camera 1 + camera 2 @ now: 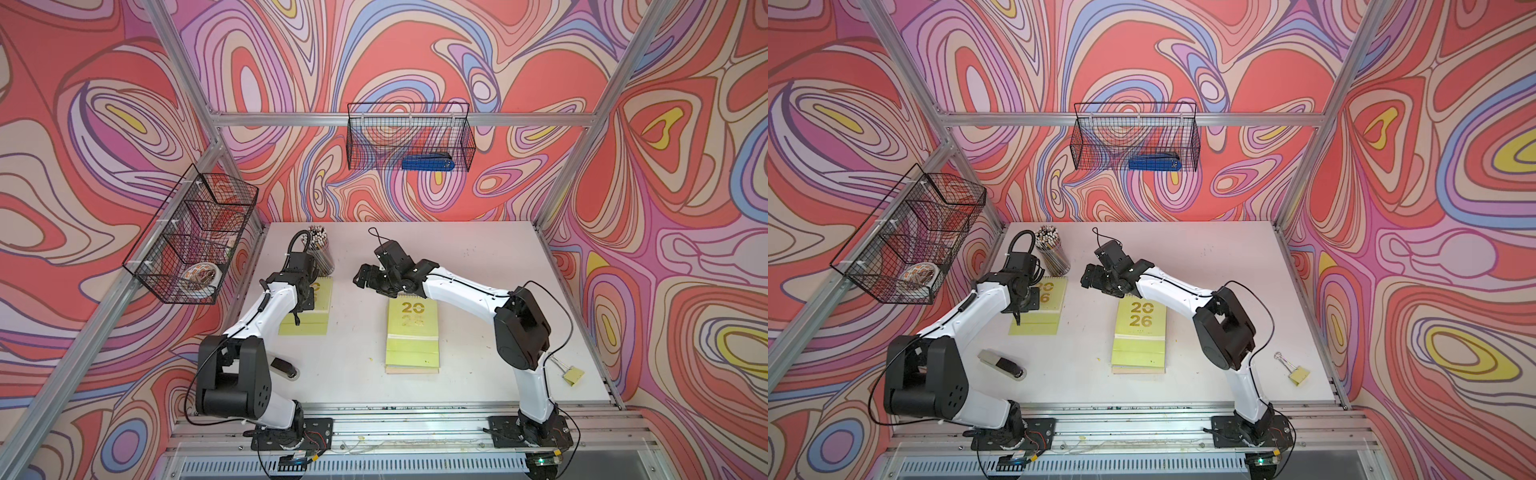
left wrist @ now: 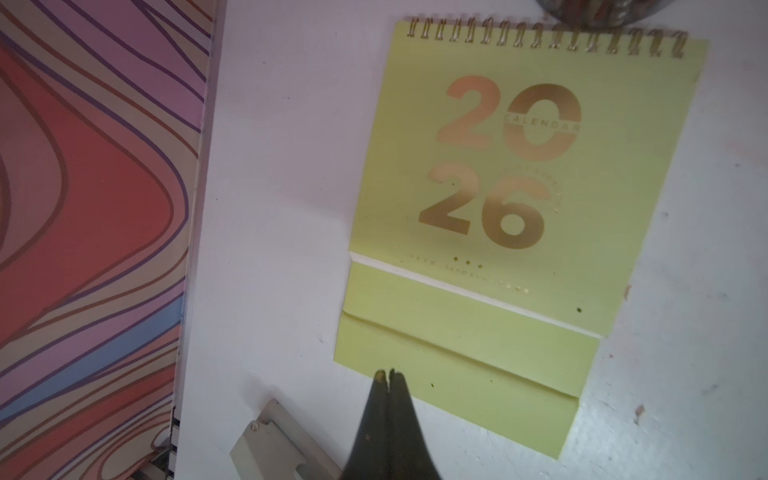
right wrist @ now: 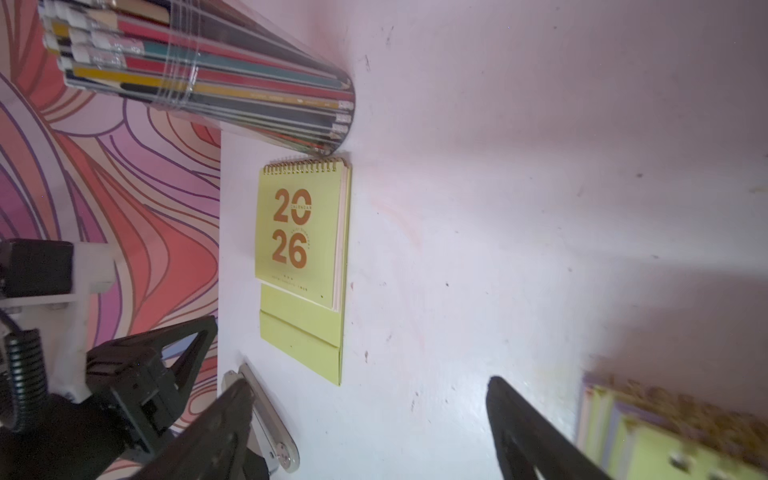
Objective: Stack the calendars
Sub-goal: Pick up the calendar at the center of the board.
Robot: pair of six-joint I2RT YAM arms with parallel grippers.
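Left claw (image 2: 388, 376), shut and empty, is hovering at the near short edge of the lone calendar (image 2: 498, 208), closer than the wide-open, empty right claw (image 3: 370, 419)

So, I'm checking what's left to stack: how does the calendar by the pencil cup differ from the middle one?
The lone calendar lies directly on the table; the middle calendar tops a pile, other edges showing beneath. The shut left gripper is at the lone one's lower edge; the open right gripper near the middle one's spiral. Both are yellow-green with gold 2026.
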